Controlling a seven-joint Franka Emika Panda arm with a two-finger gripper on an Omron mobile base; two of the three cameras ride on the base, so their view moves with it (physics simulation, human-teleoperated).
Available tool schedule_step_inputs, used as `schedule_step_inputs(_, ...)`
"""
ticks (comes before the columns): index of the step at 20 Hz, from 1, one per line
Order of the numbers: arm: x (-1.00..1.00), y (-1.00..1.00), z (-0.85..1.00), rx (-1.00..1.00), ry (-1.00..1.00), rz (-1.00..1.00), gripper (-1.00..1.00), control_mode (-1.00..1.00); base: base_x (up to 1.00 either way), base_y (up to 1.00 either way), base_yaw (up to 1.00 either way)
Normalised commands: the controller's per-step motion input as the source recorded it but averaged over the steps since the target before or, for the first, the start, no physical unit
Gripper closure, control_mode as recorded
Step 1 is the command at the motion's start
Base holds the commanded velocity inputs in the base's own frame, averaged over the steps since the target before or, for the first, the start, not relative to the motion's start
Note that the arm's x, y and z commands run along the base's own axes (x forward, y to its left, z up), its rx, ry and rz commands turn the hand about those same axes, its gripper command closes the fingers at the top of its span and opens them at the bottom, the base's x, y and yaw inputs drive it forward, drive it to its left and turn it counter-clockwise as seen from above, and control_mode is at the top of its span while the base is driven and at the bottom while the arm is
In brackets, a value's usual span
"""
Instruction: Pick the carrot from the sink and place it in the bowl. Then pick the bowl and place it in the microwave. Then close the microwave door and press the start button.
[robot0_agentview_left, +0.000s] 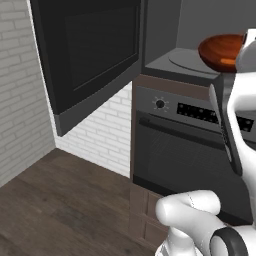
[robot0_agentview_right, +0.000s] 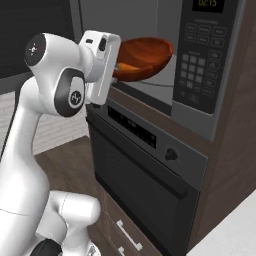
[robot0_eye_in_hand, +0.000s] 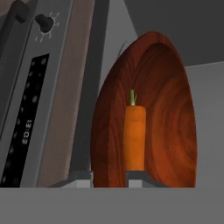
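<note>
My gripper (robot0_eye_in_hand: 109, 178) is shut on the rim of the reddish-brown bowl (robot0_eye_in_hand: 162, 113), one finger on each side of the rim. The orange carrot (robot0_eye_in_hand: 134, 138) lies inside the bowl, its green stub pointing away from me. The bowl (robot0_agentview_right: 147, 54) hangs in the air at the mouth of the microwave (robot0_agentview_right: 160, 20), just above the grey floor and the round turntable (robot0_agentview_left: 186, 59). The bowl (robot0_agentview_left: 221, 50) is near the opening's right side. The microwave door (robot0_agentview_left: 92, 52) stands wide open, swung out to the left. The sink is out of view.
Below the microwave sits an oven (robot0_agentview_left: 185, 150) with a knob (robot0_agentview_left: 160, 104), a display strip (robot0_eye_in_hand: 24, 127) and a handle bar. The microwave's keypad (robot0_agentview_right: 200, 55) is right of the opening. A white brick wall (robot0_agentview_left: 25, 90) and the wood floor (robot0_agentview_left: 60, 205) lie to the left.
</note>
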Motion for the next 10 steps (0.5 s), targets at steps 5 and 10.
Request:
schedule_step_inputs(5, 0.15, -0.04, -0.31, 0.00, 0.01, 0.00, 1.00, -1.00, 0.00, 0.00, 0.00)
schedule_step_inputs(10, 0.20, 0.00, -0.17, 0.00, 0.01, -0.03, 1.00, -1.00, 0.00, 0.00, 0.00)
